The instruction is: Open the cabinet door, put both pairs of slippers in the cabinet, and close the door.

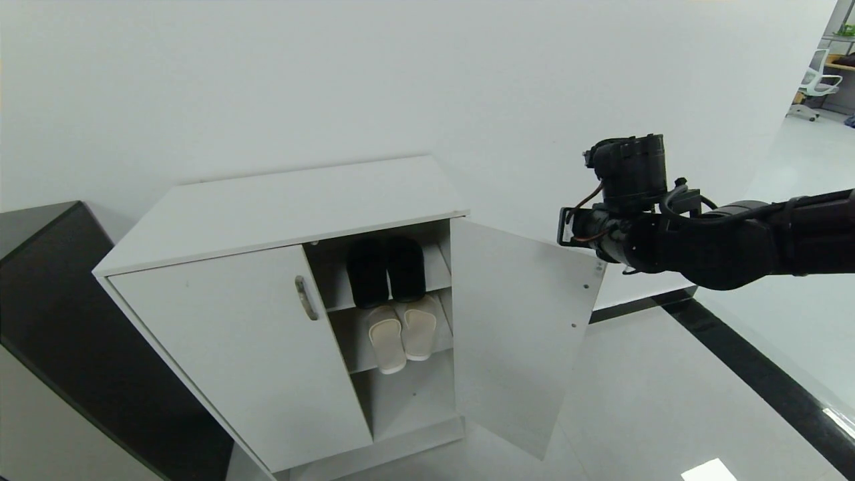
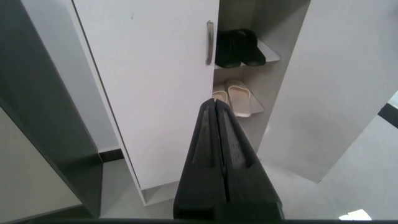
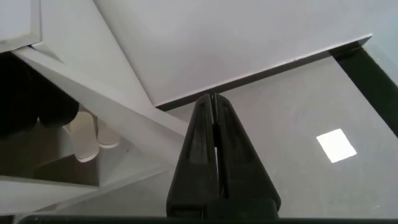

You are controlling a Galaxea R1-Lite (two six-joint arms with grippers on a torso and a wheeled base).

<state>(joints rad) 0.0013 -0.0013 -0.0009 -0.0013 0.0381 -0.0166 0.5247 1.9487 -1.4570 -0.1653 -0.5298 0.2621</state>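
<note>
- slippers, both pairs, sit inside the cabinet at the centre of the head frame, black pair one level above the pale pair.
- the open door stands out to their right, long axis upright, free edge toward the frame's right.
- my right gripper, jaws pressed together on nothing, is by that door's top outer corner; whether it touches or is just clear, i can't tell.
- my left gripper, also closed and empty, faces the shut door and its handle, so i judge the right arm nearer for the closing push.
- the right wrist view gives the door's top edge slanting past my fingertips; the left wrist view gives both pairs head-on.
</note>
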